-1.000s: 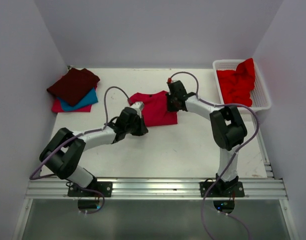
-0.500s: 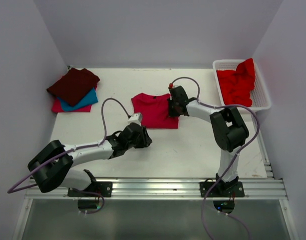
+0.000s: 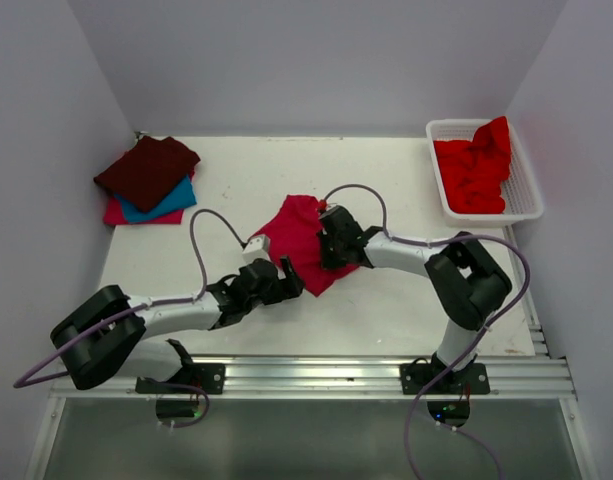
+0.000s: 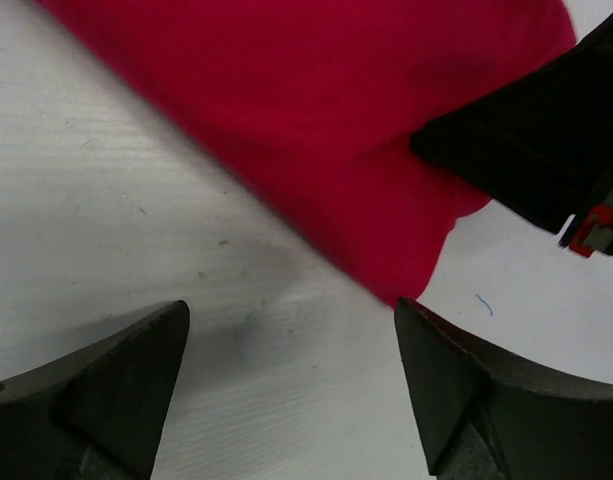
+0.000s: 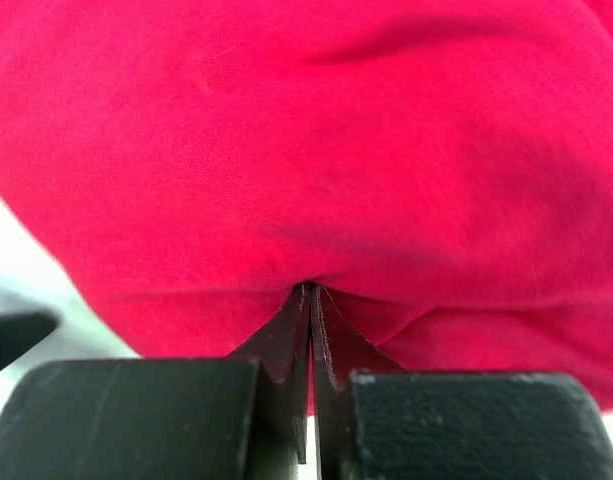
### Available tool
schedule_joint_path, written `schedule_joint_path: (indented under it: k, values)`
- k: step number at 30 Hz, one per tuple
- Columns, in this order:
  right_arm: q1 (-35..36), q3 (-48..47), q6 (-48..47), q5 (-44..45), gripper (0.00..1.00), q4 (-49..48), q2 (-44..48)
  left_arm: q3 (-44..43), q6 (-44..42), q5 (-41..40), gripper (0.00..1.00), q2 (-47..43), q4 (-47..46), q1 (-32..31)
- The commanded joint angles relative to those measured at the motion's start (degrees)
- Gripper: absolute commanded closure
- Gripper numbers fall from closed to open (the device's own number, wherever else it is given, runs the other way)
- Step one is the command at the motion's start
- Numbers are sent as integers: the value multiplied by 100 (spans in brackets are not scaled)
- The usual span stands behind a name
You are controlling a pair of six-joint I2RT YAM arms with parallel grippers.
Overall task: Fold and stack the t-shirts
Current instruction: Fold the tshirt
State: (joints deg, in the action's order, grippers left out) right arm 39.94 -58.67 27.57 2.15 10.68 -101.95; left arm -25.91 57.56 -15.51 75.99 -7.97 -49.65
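Right pincer (image 5: 308, 292) pinching crimson-pink t-shirt (image 3: 291, 238), cloth rumpled, lying askew

Bright, even, diffuse light falls from above in the top view. The white table (image 3: 386, 310) shows no glare, and the arms cast only faint, soft shadows on it. In the left wrist view the edge of the crimson t-shirt (image 4: 336, 130) is smeared by blur, the left fingers (image 4: 106, 390) are soft and out of focus, and a pale grey shadow lies beside the cloth. In the right wrist view the cloth is slightly soft, darker in its folds above the right fingers (image 5: 286, 345).
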Motion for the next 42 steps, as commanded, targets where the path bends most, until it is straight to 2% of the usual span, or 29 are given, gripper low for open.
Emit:
schedule_joint_path:
  k: [1,4,7,13,15,19,25,32,35,37,38,41,42]
  values:
    - [145,259,327,-101,100,5,35,428,273,-251,7,22,-563,-36]
    - [154,391,345,-84,100,-31,123,849,326,-356,0,57,-1291,-36]
    - [154,514,328,-40,100,-4,246,1227,641,-514,0,127,-1803,-19]
    - [154,752,257,92,100,84,553,1677,1326,-734,0,224,-2025,201]
    - [145,796,275,101,100,84,589,1651,1477,-770,0,381,-1972,323]
    - [154,902,310,49,100,22,659,1010,1565,-559,0,961,-1700,403]
    - [198,946,328,22,100,-74,668,421,1846,-128,0,2260,-2209,394]
    - [207,981,328,-22,100,-153,659,244,2022,-207,1,2553,-2253,386]
    - [224,1016,345,-48,100,-224,659,244,2005,-251,7,2597,-2358,394]
    - [224,1051,354,-74,100,-268,633,288,1970,-207,19,2658,-2612,394]
    - [224,1060,345,-75,100,-268,624,349,1961,-172,28,2684,-2718,403]
    - [233,1077,345,-83,100,-303,598,437,1917,-32,45,2781,-3114,430]
    - [233,1095,345,-83,100,-312,589,473,1908,-23,57,2807,-3306,430]
